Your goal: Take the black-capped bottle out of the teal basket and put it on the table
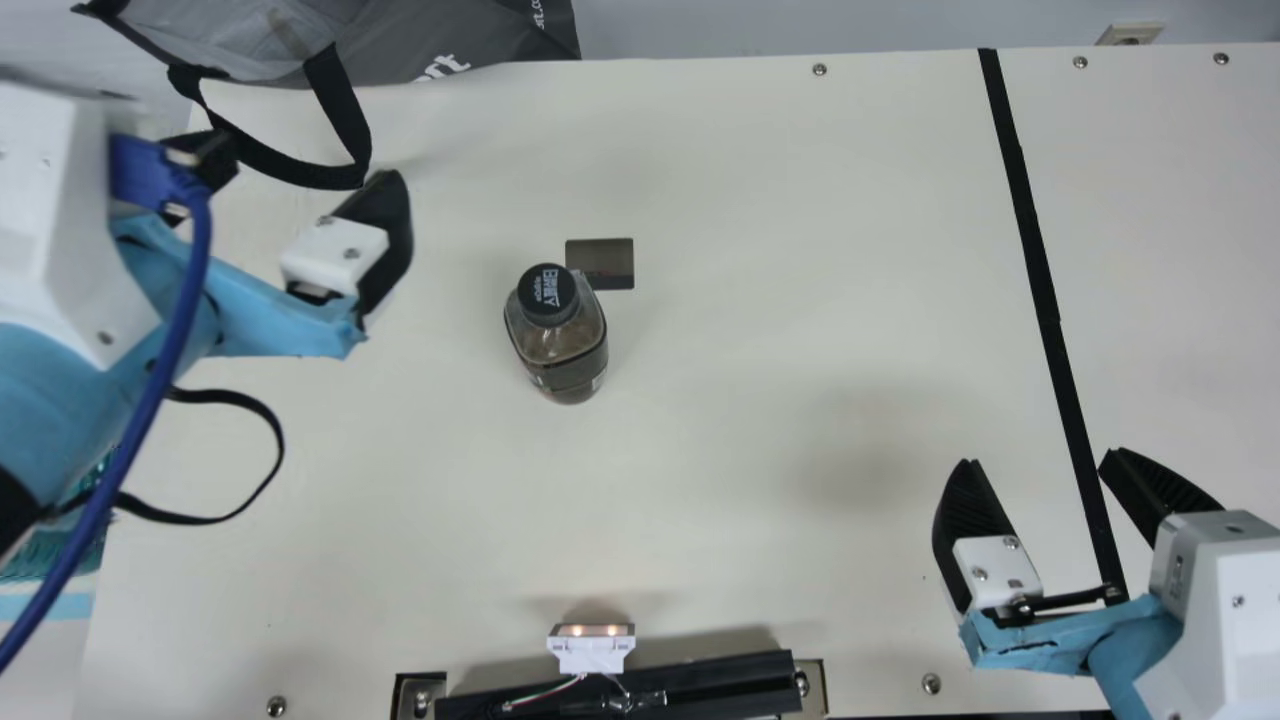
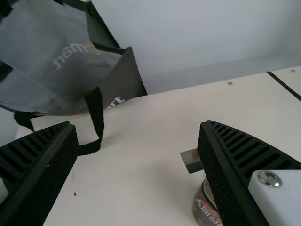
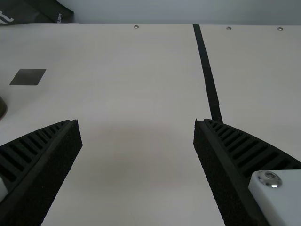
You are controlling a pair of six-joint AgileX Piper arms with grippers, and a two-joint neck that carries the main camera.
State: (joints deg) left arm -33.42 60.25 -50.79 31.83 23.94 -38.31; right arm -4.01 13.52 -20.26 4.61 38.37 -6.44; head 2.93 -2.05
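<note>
- When looking in the main view, find the black-capped bottle (image 1: 555, 345) upright on the cream counter (image 1: 750, 200), out of the teal basket (image 1: 50, 550) and well apart from all 2 pincers.
- Note a clear body with brown in it, and a dark band around the lower part.
- Just beside the bottle, toward the counter's far edge, see 1 flat dark rectangle (image 1: 600, 255).
- In the main view, see the left pincer (image 1: 305, 165) between bottle and left edge, raised over the counter; spread wide in the left wrist view, with nothing gripped.
- Follow 1 blue cable (image 1: 170, 350) down across the left arm.
- Spot the teal basket at the main view's left edge, partly hidden behind that arm, with 1 thin black loop (image 1: 278, 450) reaching over the counter nearby.
- At the near right, see the right pincer (image 1: 1038, 460) open, empty between the 2 ribbed fingers (image 1: 968, 510).
- Just beside it, trace 1 long black strip (image 1: 1030, 240) along the counter.
- At the far left, find 1 grey bag (image 1: 460, 45), its black strap (image 1: 340, 110) hanging onto the counter.
- At the near edge, find 1 small white fixture (image 1: 590, 655) with 2 lights, beside 1 black bar (image 1: 700, 685).
</note>
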